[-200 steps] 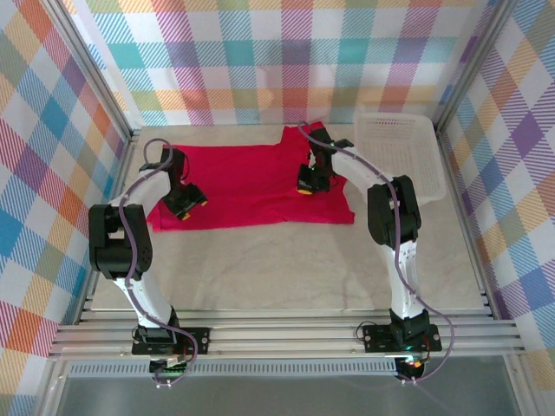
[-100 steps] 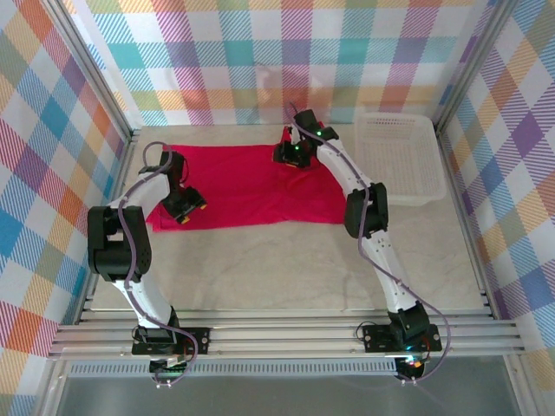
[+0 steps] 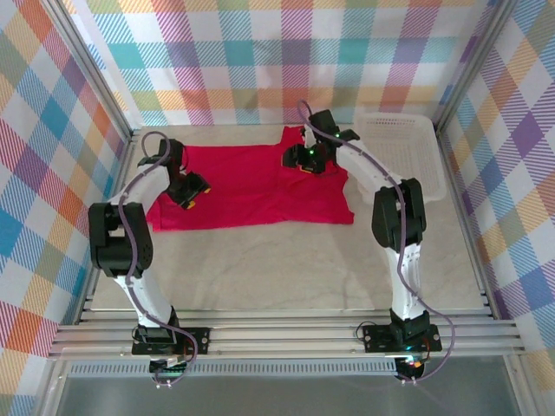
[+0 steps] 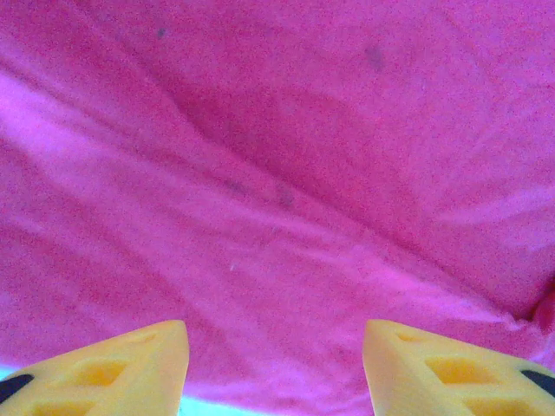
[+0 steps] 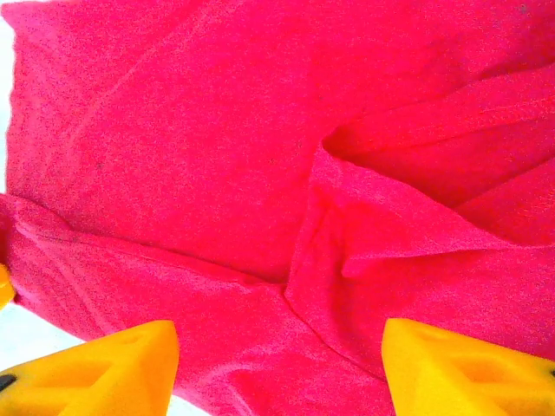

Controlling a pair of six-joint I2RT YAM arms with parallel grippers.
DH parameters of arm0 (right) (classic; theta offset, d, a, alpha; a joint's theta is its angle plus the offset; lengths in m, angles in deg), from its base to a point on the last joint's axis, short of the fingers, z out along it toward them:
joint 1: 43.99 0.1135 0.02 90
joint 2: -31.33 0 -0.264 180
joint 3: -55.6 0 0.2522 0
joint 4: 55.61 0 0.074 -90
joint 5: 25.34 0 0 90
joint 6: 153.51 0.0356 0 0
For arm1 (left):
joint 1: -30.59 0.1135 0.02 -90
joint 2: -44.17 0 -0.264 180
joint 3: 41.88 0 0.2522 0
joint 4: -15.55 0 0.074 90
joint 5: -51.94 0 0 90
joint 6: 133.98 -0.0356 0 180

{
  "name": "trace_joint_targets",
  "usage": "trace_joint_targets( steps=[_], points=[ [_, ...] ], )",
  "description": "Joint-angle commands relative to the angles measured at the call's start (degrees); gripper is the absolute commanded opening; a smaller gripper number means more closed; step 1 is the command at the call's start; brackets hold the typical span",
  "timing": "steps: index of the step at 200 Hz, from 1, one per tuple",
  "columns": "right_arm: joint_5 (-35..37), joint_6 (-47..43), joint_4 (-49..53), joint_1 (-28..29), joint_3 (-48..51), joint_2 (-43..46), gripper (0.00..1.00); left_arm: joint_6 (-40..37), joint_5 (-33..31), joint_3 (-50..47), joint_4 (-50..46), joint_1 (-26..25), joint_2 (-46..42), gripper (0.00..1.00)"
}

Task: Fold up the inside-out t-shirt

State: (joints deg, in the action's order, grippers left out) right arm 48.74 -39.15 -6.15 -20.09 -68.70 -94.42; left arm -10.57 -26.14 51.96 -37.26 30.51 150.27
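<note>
Toward the far edge of the surface (image 3: 286, 260), in the top view, we see the inside-out t-shirt (image 3: 251, 186) laid out flat in a wide band, with a white basket (image 3: 408, 165) at the far right corner. The left gripper (image 3: 189, 192) sits over the shirt's left end, and the right gripper (image 3: 305, 160) is over its far right part.

From the left wrist, yellow fingers (image 4: 130, 364) stand wide apart above smooth cloth, holding nothing.

From the right wrist, the fingers (image 5: 104, 364) are likewise spread and empty above a creased flap.

We judge that we are lining up for a fold. Next, each gripper must drop onto a cloth edge and pinch it.
</note>
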Motion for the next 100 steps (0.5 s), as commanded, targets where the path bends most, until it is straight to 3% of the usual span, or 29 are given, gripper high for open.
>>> trace_joint_targets(
  steps=[1, 26, 65, 100],
  points=[
    [-2.41, 2.44, -3.58, -0.44, 7.21, -1.94, 0.61, -2.51, -1.28, 2.68, -2.8, 1.52, 4.64, 0.53],
    [-2.05, 3.85, -4.63, -0.51, 14.83, 0.09, 0.61, -3.09, -2.92, 0.04, -4.73, 5.59, 6.64, 0.52],
    [7.21, 5.54, -1.48, -1.03, 28.15, 6.58, 0.62, -1.84, -5.66, -8.3, -5.11, 14.97, 1.74, 0.49],
    [10.81, 6.22, -1.86, -2.27, 34.96, 9.05, 0.62, -4.41, -13.66, -2.45, -12.83, 18.61, -1.33, 0.49]
  ],
)
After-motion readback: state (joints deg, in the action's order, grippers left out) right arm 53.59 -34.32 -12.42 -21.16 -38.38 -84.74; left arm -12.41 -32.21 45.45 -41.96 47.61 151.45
